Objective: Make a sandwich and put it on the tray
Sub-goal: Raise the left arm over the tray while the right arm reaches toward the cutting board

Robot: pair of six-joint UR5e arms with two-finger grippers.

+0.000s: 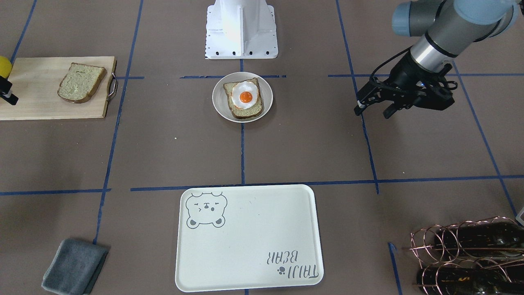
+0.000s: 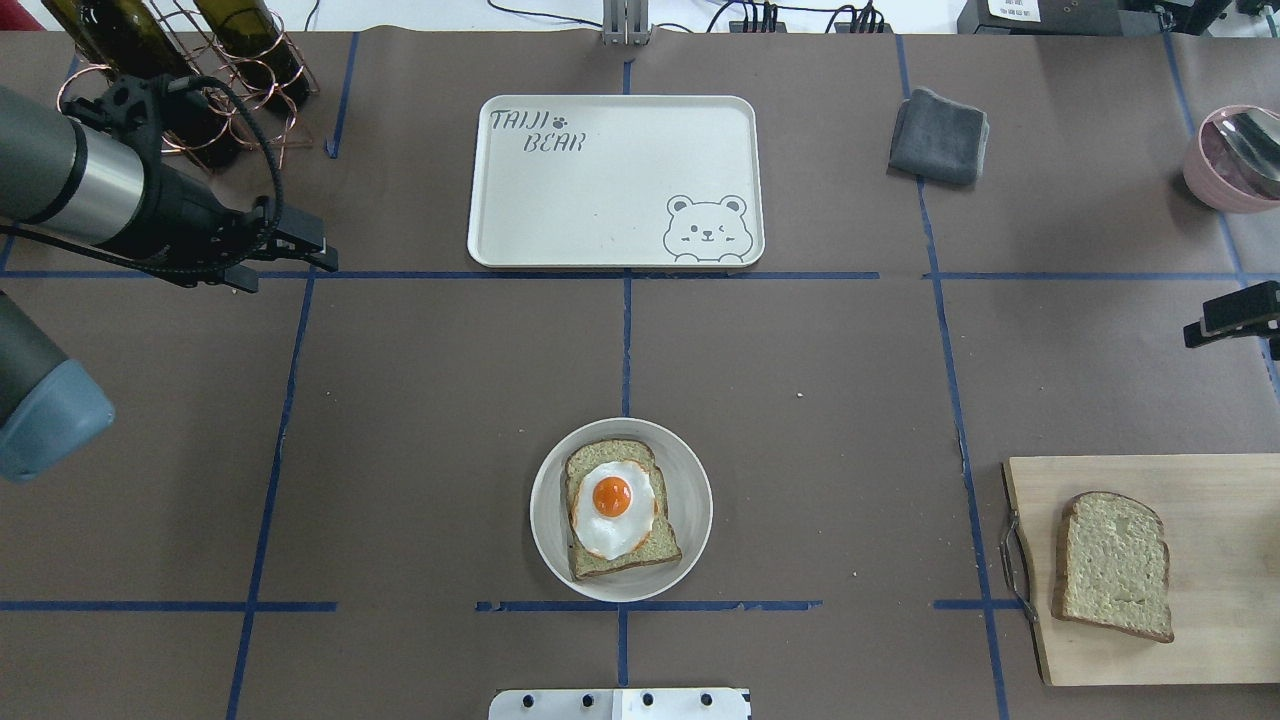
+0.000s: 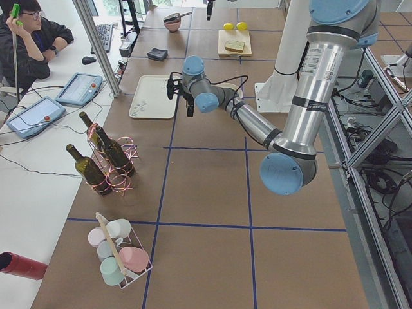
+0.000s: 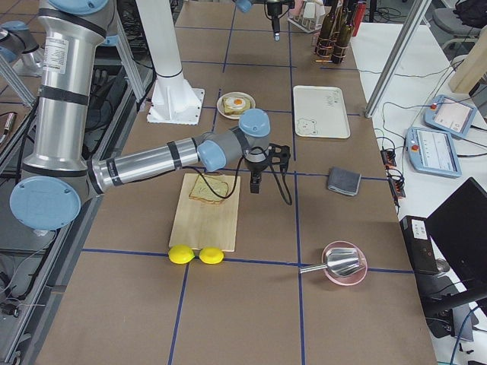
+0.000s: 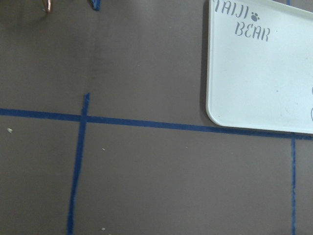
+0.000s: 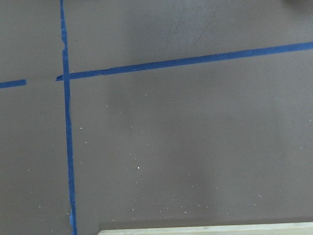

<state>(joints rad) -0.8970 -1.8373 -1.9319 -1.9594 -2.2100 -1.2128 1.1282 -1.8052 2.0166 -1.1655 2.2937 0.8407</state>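
One bread slice with a white fried egg (image 1: 245, 96) on top lies on a small round plate (image 1: 221, 107) in front of the robot base; it also shows in the overhead view (image 2: 612, 500). The second bread slice (image 1: 82, 82) lies alone on the wooden cutting board (image 2: 1220, 500). The cream tray (image 1: 249, 246) with the bear drawing holds nothing and its corner shows in the left wrist view (image 5: 259, 73). My left gripper (image 1: 373, 113) is open and empty above the table, to the side of the plate. My right gripper (image 2: 1225, 318) is cut off by the frame edge near the cutting board; it is open.
A folded grey cloth (image 1: 75, 266) lies beside the tray. A copper wire rack with wine bottles (image 1: 466, 254) stands at the table's left end. A pink bowl with a spoon (image 2: 1235, 155) and two lemons (image 4: 196, 255) sit at the right end.
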